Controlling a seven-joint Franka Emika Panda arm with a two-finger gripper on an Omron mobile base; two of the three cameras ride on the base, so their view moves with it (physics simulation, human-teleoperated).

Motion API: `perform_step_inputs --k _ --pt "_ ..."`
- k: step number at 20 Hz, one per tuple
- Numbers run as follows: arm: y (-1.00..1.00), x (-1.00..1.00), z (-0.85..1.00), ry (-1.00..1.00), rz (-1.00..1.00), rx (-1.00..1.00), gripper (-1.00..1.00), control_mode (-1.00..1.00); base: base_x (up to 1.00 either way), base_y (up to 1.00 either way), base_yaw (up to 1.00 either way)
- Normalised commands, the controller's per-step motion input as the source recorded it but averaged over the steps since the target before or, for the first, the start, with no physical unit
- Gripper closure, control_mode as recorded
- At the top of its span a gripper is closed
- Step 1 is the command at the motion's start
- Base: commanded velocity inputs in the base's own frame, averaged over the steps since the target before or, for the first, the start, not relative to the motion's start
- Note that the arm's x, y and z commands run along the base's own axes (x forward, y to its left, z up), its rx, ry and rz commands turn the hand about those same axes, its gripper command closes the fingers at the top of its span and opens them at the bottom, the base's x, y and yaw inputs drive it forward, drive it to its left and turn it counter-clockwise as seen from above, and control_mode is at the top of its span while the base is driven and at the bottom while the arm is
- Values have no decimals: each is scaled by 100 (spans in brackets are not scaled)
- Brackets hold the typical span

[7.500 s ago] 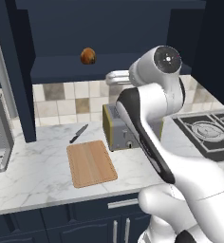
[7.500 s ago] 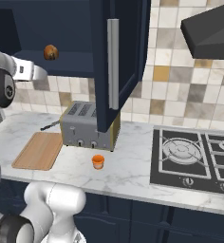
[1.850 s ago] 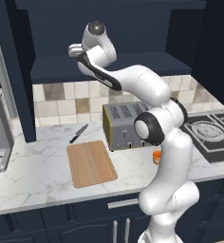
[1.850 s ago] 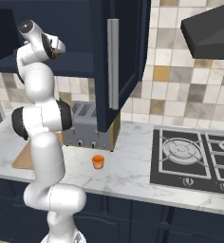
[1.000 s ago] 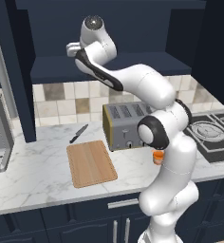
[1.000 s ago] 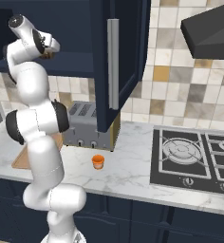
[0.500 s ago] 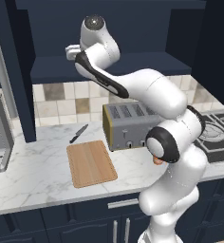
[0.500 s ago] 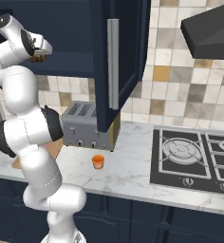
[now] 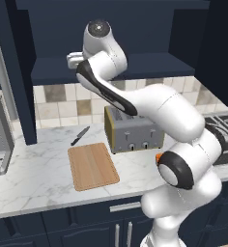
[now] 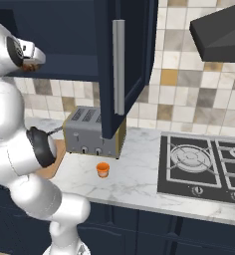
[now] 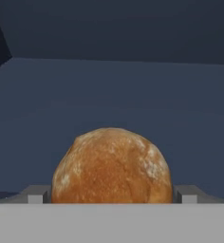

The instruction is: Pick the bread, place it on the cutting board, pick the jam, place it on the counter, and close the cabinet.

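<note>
Marble counter [image 9: 34, 181] runs beneath a dark navy cabinet [image 10: 124, 64] whose door hangs open, its long silver handle [image 10: 118, 67] facing the right base camera. Reaching up into the cabinet, the white arm [image 9: 135, 96] has the bread in its gripper [image 10: 34, 62] and is carrying it out; a sliver of brown crust shows at the gripper in the right base view. From the hand camera the roll sits dead centre and close, with a grey finger tip [image 11: 35, 194] just beside each flank, so the jaws stand spread about as wide as the roll. The pads press on the crust.

Below, the cutting board [image 9: 92, 166] lies flat on the counter near its front edge, with nothing on it. A knife [image 9: 80, 136] rests just behind the board, toward the tiled wall. To the board's right stands the silver toaster [image 9: 133, 132]. The jam [image 10: 103, 169] stands upright on the marble in front of the toaster, apart from it, between the board and the gas hob [image 10: 204, 167]. A range hood [image 10: 219, 37] hangs above the hob.
</note>
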Motion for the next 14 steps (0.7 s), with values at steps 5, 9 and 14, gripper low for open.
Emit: perform_step_inputs --k 5,9,14 --pt "0 -64 -12 4 0 0 100 -100 0 0 0" --pt "0 -54 -16 10 0 0 100 -100 0 0 0" --pt "0 -43 -25 12 0 0 100 -100 0 0 0"
